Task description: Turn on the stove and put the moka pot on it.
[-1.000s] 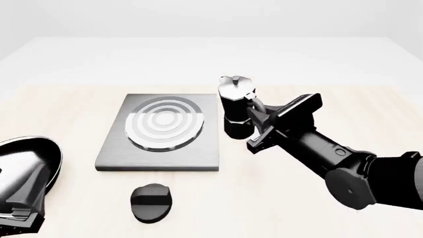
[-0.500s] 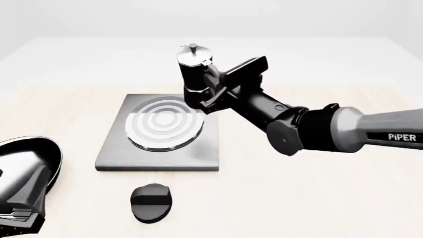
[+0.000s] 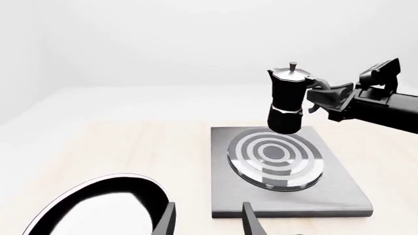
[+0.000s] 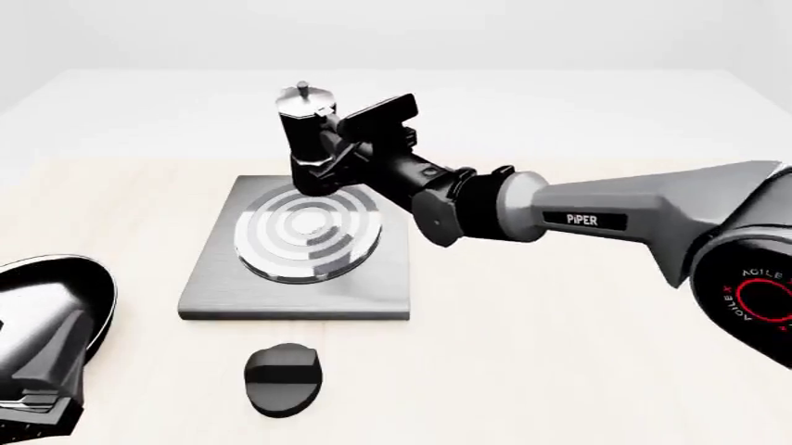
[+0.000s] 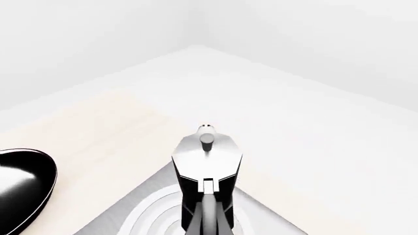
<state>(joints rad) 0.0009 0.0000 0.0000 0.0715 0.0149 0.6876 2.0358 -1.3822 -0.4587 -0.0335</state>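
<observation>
The moka pot (image 4: 308, 139) hangs upright in the air over the far part of the stove's burner (image 4: 307, 232), not touching it. My right gripper (image 4: 351, 148) is shut on the pot's handle, reaching in from the right. The left wrist view shows the moka pot (image 3: 287, 100) above the far edge of the grey stove slab (image 3: 339, 196), with the right gripper (image 3: 330, 98) to the right of it. The black oval knob (image 4: 285, 378) lies on the table in front of the slab (image 4: 210, 287). My left gripper (image 3: 207, 223) is open and holds nothing, near the table's front left.
A glossy black frying pan (image 4: 56, 297) sits at the front left beside my left gripper (image 4: 37, 389); it also shows as the frying pan (image 5: 23, 186) in the right wrist view. The right arm spans the table's right half above the surface.
The right gripper has lifted the moka pot from the table right of the stove and carried it left, now over the burner. Left arm, knob and pan have not moved.
</observation>
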